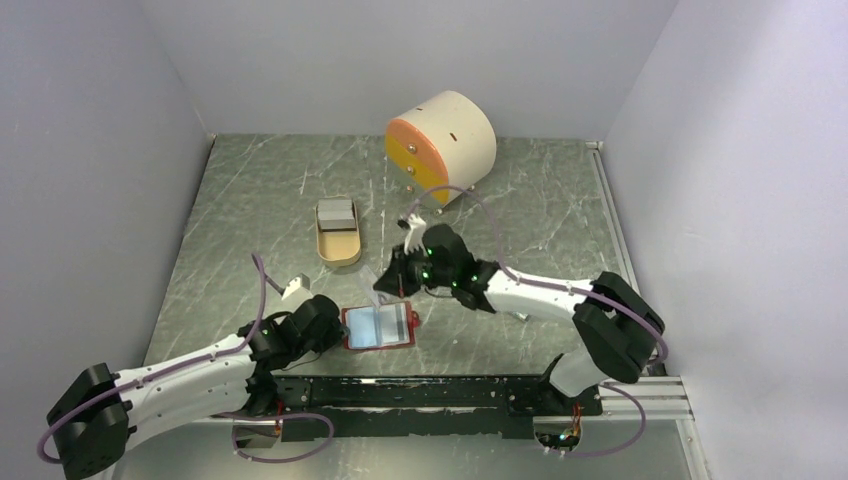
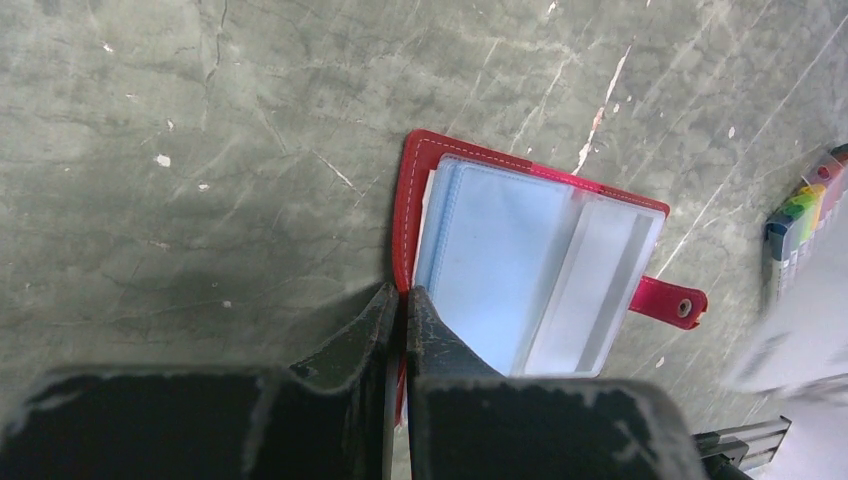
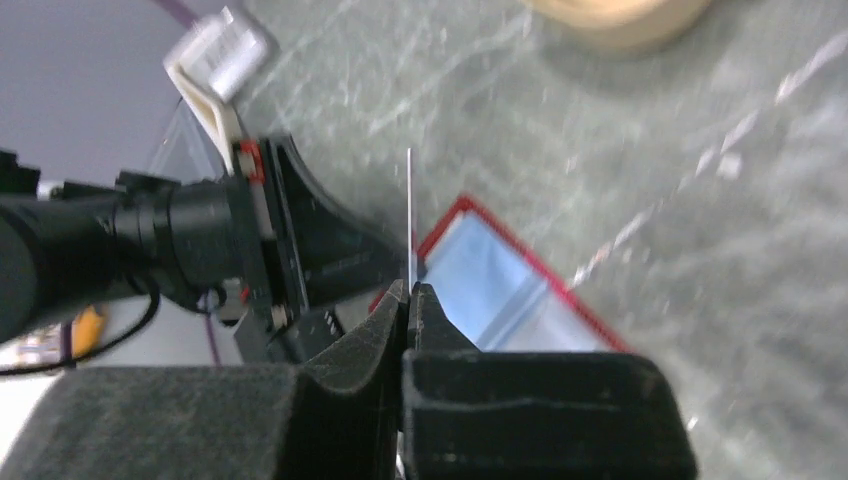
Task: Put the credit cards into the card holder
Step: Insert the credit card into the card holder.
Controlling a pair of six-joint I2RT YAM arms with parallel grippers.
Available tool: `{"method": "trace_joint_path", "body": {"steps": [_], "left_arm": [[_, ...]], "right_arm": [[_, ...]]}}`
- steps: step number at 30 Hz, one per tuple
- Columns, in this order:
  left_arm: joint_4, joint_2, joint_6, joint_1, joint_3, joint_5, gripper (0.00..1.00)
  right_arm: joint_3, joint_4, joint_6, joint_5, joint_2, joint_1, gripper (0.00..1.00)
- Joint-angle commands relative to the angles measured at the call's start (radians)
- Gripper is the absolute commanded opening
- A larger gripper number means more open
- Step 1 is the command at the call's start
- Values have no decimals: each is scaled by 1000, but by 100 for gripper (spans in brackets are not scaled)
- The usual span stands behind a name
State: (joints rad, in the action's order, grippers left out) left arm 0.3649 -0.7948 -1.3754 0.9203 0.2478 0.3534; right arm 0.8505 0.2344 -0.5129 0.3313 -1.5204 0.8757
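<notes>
The red card holder (image 1: 380, 327) lies open on the table with its pale blue pockets (image 2: 520, 270) facing up and its snap tab (image 2: 668, 301) pointing away from my left gripper. My left gripper (image 2: 403, 295) is shut on the holder's red left edge. My right gripper (image 3: 410, 290) hovers just above the holder (image 3: 500, 290), shut on a thin silver-grey credit card (image 3: 410, 215) seen edge-on. That card (image 1: 385, 287) hangs tilted over the middle of the holder's back edge. More credit cards (image 1: 336, 213) lie stacked in the tan tray.
A tan oval tray (image 1: 340, 250) stands behind the holder. A cream drum with an orange and yellow face (image 1: 442, 148) sits at the back. Something rainbow-coloured shows beyond the snap tab in my left wrist view. Grey walls enclose the table.
</notes>
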Motion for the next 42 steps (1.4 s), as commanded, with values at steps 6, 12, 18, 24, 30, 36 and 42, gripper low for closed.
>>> {"method": "trace_joint_path", "body": {"steps": [6, 12, 18, 24, 30, 36, 42], "left_arm": [[-27, -27, 15, 6, 11, -7, 9], [-36, -22, 18, 6, 13, -11, 9], [-16, 0, 12, 6, 13, -8, 9], [-17, 14, 9, 6, 5, -10, 9], [-27, -3, 19, 6, 12, -17, 9], [-23, -1, 16, 6, 9, -21, 9], [-34, 5, 13, 6, 2, -19, 9]], "right_arm": [[-308, 272, -346, 37, 34, 11, 0], [-395, 422, -456, 71, -40, 11, 0], [-393, 363, -450, 21, -37, 12, 0], [-398, 341, -430, -16, -47, 5, 0], [-410, 423, -458, 21, -108, -1, 0], [-445, 396, -467, -30, -50, -11, 0], [-443, 408, -472, -21, -63, -13, 0]]}}
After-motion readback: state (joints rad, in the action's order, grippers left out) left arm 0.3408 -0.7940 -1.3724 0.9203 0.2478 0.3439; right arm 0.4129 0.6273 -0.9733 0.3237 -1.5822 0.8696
